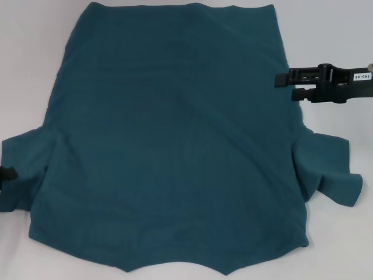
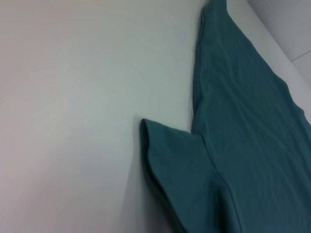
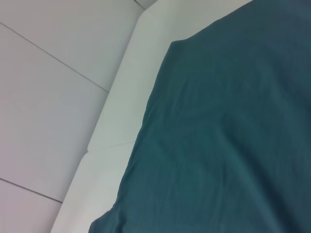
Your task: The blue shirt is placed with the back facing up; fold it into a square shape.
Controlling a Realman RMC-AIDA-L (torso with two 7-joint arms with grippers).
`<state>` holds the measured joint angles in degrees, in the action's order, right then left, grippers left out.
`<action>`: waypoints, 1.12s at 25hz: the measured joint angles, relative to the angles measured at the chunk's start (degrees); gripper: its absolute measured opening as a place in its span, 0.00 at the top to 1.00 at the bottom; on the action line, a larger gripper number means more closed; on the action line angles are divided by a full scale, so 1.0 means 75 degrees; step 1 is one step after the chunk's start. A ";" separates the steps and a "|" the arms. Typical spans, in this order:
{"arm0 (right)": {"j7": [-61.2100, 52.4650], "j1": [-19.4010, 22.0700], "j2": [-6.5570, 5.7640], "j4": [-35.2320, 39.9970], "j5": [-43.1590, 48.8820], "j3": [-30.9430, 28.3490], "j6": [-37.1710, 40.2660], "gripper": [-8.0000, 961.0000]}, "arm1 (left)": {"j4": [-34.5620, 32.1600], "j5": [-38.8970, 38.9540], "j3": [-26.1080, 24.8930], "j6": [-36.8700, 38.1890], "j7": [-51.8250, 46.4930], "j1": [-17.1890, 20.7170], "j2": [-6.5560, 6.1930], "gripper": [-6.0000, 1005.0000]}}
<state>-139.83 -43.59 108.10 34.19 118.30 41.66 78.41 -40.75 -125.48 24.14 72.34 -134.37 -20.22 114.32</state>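
Shirt (image 1: 169, 140) lies flat between the arms: right jaws (image 1: 282, 84) apart at its edge, left jaws' state unclear.

I've got a white table (image 1: 35, 52) with the blue shirt (image 1: 175, 146) spread flat across it, its side edge just beside my right gripper (image 1: 282, 86), sleeves out sideways.

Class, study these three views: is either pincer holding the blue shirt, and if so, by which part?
Nothing is held. The right pincer hovers open beside the blue shirt's right edge; the left pincer sits at the left sleeve, grip unclear.
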 joint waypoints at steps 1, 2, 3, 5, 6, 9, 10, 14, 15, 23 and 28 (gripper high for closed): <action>0.0000 0.0004 -0.0002 0.0000 0.0000 0.0000 -0.0001 0.19 | -0.0001 -0.0023 0.0001 -0.0008 0.0003 -0.0004 0.0002 0.55; 0.0000 0.0009 -0.0005 0.0000 0.0000 -0.0003 -0.0002 0.19 | -0.0002 -0.0038 0.0001 -0.0014 0.0005 -0.0004 0.0005 0.57; 0.0000 0.0018 -0.0010 0.0000 0.0000 -0.0006 -0.0003 0.20 | -0.0012 -0.0052 0.0003 -0.0016 0.0010 -0.0005 0.0007 0.59; 0.0000 0.0036 -0.0019 0.0000 0.0000 -0.0016 -0.0004 0.20 | -0.0042 -0.0071 0.0006 -0.0009 0.0014 -0.0007 0.0007 0.63; 0.0000 0.0042 -0.0022 0.0001 0.0000 -0.0019 -0.0005 0.20 | -0.0071 -0.0082 0.0010 0.0001 0.0028 -0.0007 0.0006 0.64; 0.0000 0.0054 -0.0024 0.0000 0.0000 -0.0023 -0.0007 0.20 | -0.0143 -0.0093 0.0045 0.0022 0.0153 -0.0018 -0.0032 0.70; 0.0000 0.0060 -0.0027 0.0000 0.0000 -0.0024 -0.0006 0.20 | -0.0149 -0.0095 0.0095 0.0026 0.0194 -0.0033 -0.0068 0.77; 0.0000 0.0092 -0.0043 0.0000 -0.0001 -0.0024 -0.0029 0.20 | -0.0373 -0.0259 0.0560 0.0077 0.0164 -0.0159 -0.0217 0.95; 0.0000 0.0100 -0.0045 0.0000 -0.0001 -0.0024 -0.0030 0.20 | -0.0454 -0.0367 0.0630 0.0101 0.0143 -0.0207 -0.0230 0.96; 0.0000 0.0153 -0.0073 0.0000 -0.0001 -0.0023 -0.0041 0.21 | -0.1167 -0.2128 0.1053 0.0563 -0.0430 -0.1015 -0.0334 0.99; 0.0000 0.0176 -0.0073 0.0000 0.0000 -0.0023 -0.0040 0.21 | -0.1963 -0.2959 0.1293 0.0498 -0.0954 -0.1141 -0.0136 0.99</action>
<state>-139.83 -42.27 107.55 34.19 118.30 41.48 78.11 -55.47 -147.68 33.84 76.07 -141.52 -28.78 113.29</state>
